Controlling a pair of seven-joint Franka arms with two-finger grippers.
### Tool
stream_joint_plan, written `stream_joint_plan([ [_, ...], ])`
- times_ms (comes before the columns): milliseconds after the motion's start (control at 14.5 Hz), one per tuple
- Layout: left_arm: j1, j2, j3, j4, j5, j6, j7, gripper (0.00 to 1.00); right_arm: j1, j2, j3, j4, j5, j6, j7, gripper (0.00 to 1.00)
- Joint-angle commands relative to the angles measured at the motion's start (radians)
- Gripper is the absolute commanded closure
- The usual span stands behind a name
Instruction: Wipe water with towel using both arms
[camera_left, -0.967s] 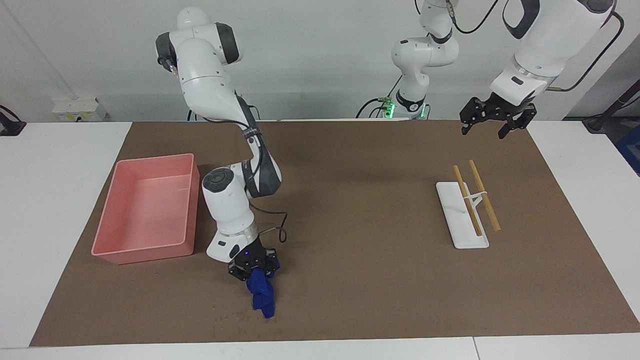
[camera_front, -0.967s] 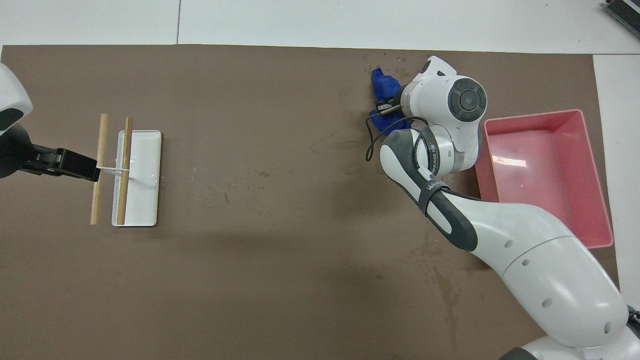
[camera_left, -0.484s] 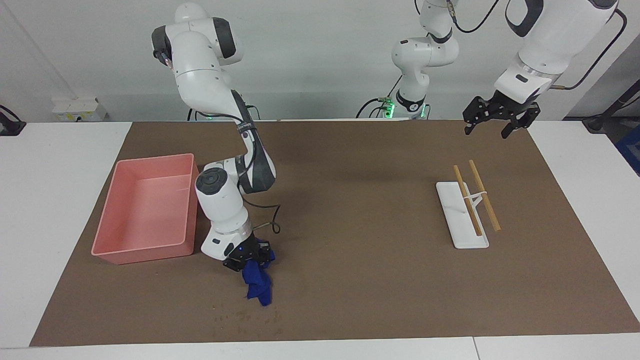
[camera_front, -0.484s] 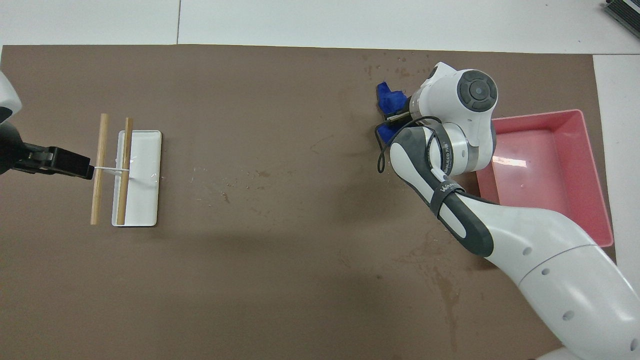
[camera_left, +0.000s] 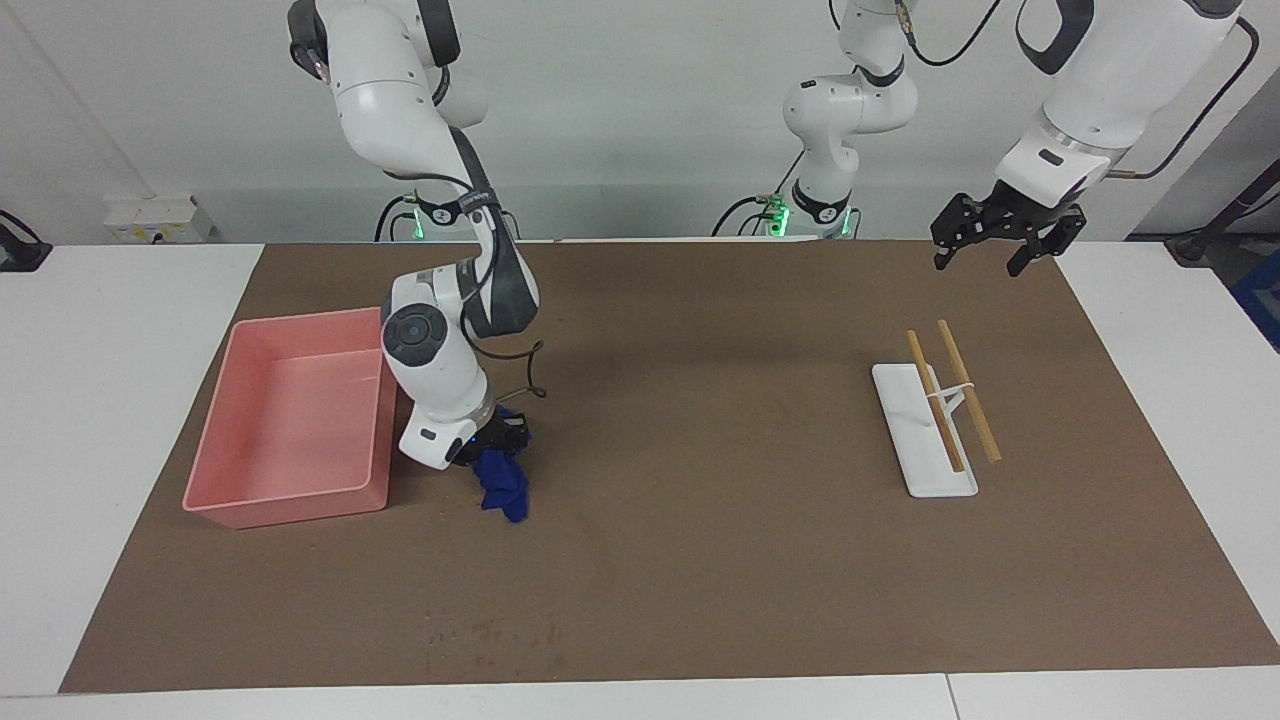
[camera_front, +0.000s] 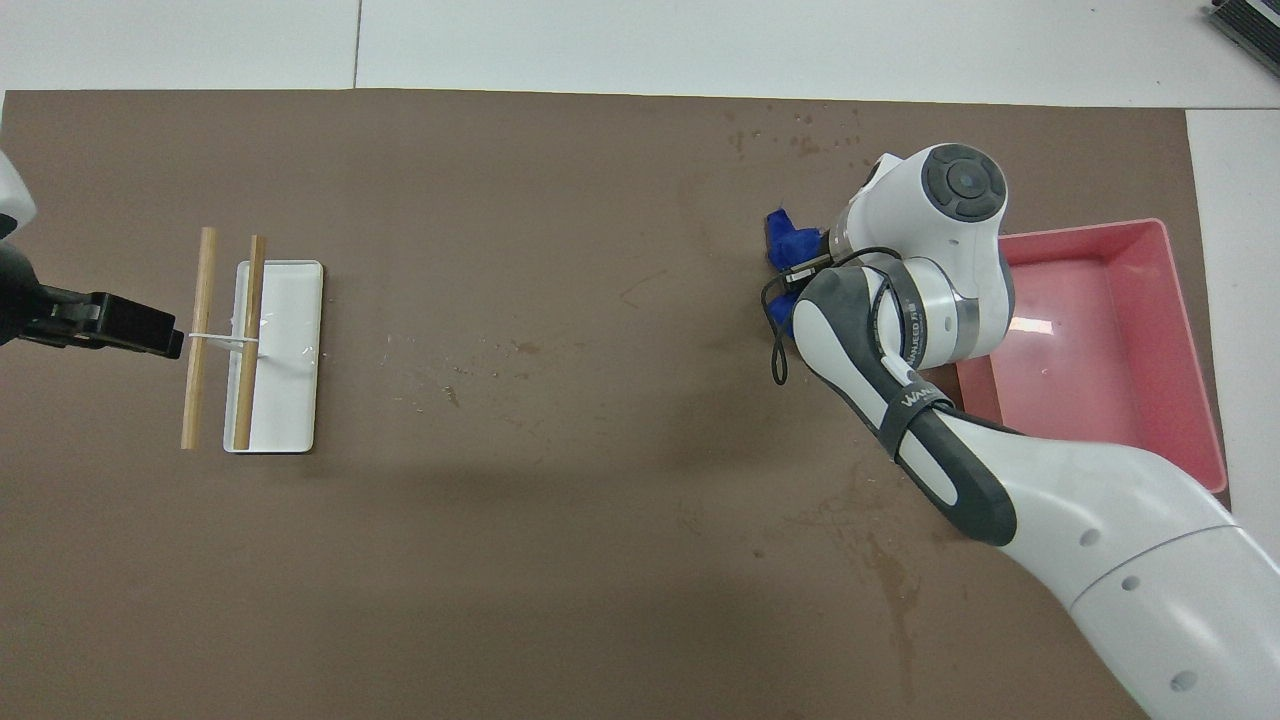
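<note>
Right gripper (camera_left: 490, 447): clenched on the towel (camera_left: 503, 487), a blue bunch at its fingertips, just beside the tray and low at the mat; whether the cloth's lower end touches the mat cannot be told. Left gripper (camera_left: 1000, 235): released, fingers spread wide, holding nothing, hanging over the mat's edge at the left arm's end; that arm waits. Tray (camera_left: 215, 440): pink, rectangular, at the right arm's end, nothing visible in it. Rack (camera_left: 905, 425): white flat base with two wooden rods on a small stand, toward the left arm's end. Mat (camera_left: 700, 560): brown, covering most of the white table (camera_left: 100, 420); a cluster of dark spots (camera_left: 490, 635) lies farther from the robots than the towel. Water droplets cannot be made out. Wall: plain white.
</note>
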Motion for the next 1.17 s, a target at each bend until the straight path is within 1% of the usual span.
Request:
stream_joint_plan([
  [0, 0.007, -0.028, -0.001, -0.032, -0.013, 0.009, 0.005, 0.0, -0.036, -0.192, 0.011, -0.202, -0.015, -0.043, 0.009, 1.0],
  [69, 0.007, -0.028, -0.001, -0.032, -0.013, 0.009, 0.005, 0.0, -0.058, -0.24, 0.011, -0.253, -0.015, -0.043, 0.006, 1.0],
  [138, 0.007, -0.028, -0.001, -0.033, -0.013, 0.009, 0.005, 0.0, -0.065, -0.269, 0.011, -0.267, -0.015, -0.052, -0.002, 1.0],
  [276, 0.007, -0.028, -0.001, -0.033, -0.013, 0.009, 0.005, 0.0, -0.064, -0.304, 0.011, -0.279, -0.015, -0.066, 0.009, 1.0],
  [414, 0.007, -0.028, -0.001, -0.033, -0.013, 0.009, 0.005, 0.0, -0.069, -0.335, 0.011, -0.307, -0.015, -0.056, 0.022, 1.0],
  [484, 0.007, -0.028, -0.001, -0.033, -0.013, 0.009, 0.005, 0.0, -0.075, -0.334, 0.011, -0.318, -0.015, -0.031, 0.035, 1.0],
  [553, 0.007, -0.028, -0.001, -0.033, -0.013, 0.009, 0.005, 0.0, -0.078, -0.332, 0.011, -0.342, -0.013, 0.042, 0.041, 1.0],
  [691, 0.007, -0.028, -0.001, -0.033, -0.013, 0.009, 0.005, 0.0, -0.064, -0.297, 0.012, -0.39, -0.013, 0.209, 0.073, 1.0],
  [760, 0.007, -0.028, -0.001, -0.033, -0.013, 0.009, 0.005, 0.0, -0.049, -0.265, 0.012, -0.39, -0.013, 0.281, 0.084, 1.0],
  [898, 0.007, -0.028, -0.001, -0.032, -0.013, 0.009, 0.005, 0.0, -0.042, -0.214, 0.012, -0.384, -0.013, 0.389, 0.084, 1.0],
  [967, 0.007, -0.028, -0.001, -0.033, -0.013, 0.009, 0.005, 0.0, -0.042, -0.194, 0.012, -0.376, -0.015, 0.427, 0.073, 1.0],
  [1105, 0.007, -0.028, -0.001, -0.033, -0.013, 0.009, 0.005, 0.0, -0.042, -0.133, 0.012, -0.294, -0.017, 0.442, 0.064, 1.0],
])
